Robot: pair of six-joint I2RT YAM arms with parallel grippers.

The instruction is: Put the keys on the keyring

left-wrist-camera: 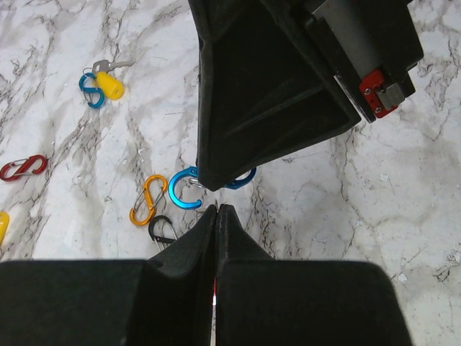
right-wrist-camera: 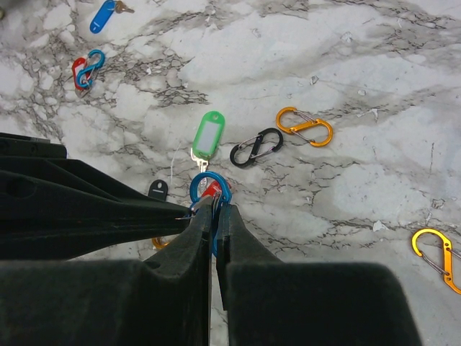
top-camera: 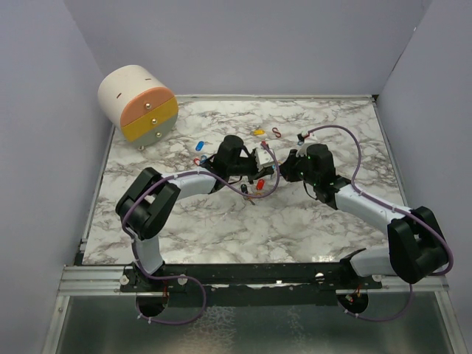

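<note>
My right gripper (right-wrist-camera: pixel 215 205) (top-camera: pixel 282 168) is shut on the blue keyring (right-wrist-camera: pixel 198 184) (left-wrist-camera: pixel 178 198), a carabiner held just above the marble. My left gripper (left-wrist-camera: pixel 217 209) (top-camera: pixel 259 158) meets it from the other side. Its jaws are shut, with a thin metal tip showing at their ends against the ring. The red key's tag (right-wrist-camera: pixel 211 189) (top-camera: pixel 259 184) shows through the ring's loop. On the table lie a green key (right-wrist-camera: pixel 209 135), a blue key (right-wrist-camera: pixel 103 16), a yellow key (left-wrist-camera: pixel 110 85) and a black tag (right-wrist-camera: pixel 158 189).
S-shaped wire clips are scattered around: orange (right-wrist-camera: pixel 304 126), black (right-wrist-camera: pixel 256 146), another orange (right-wrist-camera: pixel 436 256), red (left-wrist-camera: pixel 23 167) and a red-and-blue pair (right-wrist-camera: pixel 86 68). A round cream drawer unit (top-camera: pixel 139 103) stands at the back left. Grey walls enclose the table.
</note>
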